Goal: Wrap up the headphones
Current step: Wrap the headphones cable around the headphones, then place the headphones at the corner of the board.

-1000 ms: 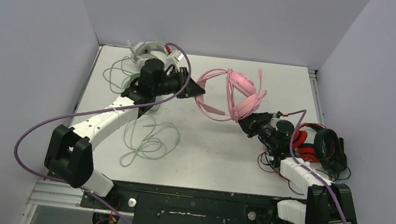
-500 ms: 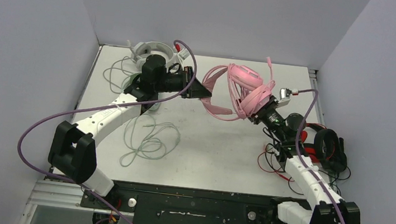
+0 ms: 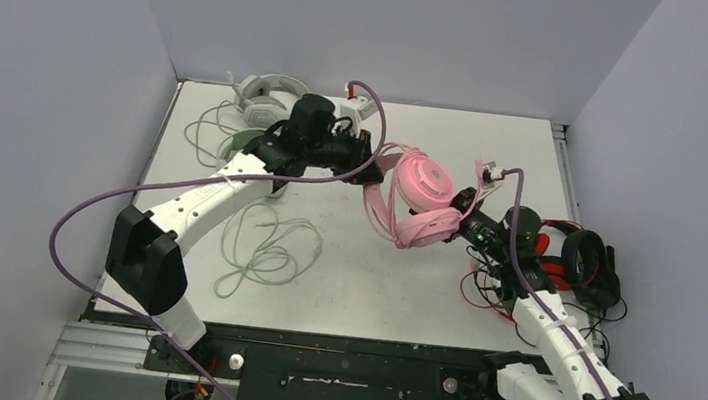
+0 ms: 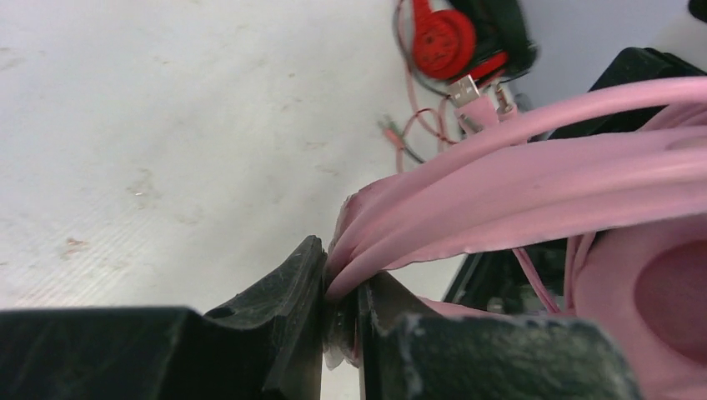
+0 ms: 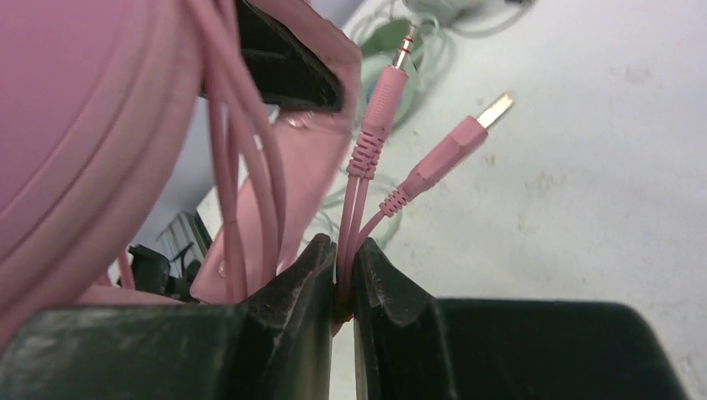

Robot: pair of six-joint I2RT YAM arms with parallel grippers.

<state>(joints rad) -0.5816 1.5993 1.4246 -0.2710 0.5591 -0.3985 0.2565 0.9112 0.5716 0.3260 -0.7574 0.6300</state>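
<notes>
Pink headphones (image 3: 417, 199): we are holding them stretched left to right.
Left gripper (image 4: 340, 275): squeezing the band (image 4: 517, 192) tight.
Right gripper (image 5: 343, 258): squeezing the cable (image 5: 350, 208) tight; only its camera is showing the plugs (image 5: 463, 137).

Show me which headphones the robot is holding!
The pink headphones: the left gripper clamps them and the right gripper pinches their cable. The white headphones and red-and-black headphones lie on the table.

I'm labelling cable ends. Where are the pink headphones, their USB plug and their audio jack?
pink headphones (image 3: 423, 180), top external view, on the round ear cup.
pink USB plug (image 5: 454, 146), right wrist view, on its moulded pink body.
pink audio jack (image 5: 385, 96), right wrist view, on its pink sleeve.
</notes>
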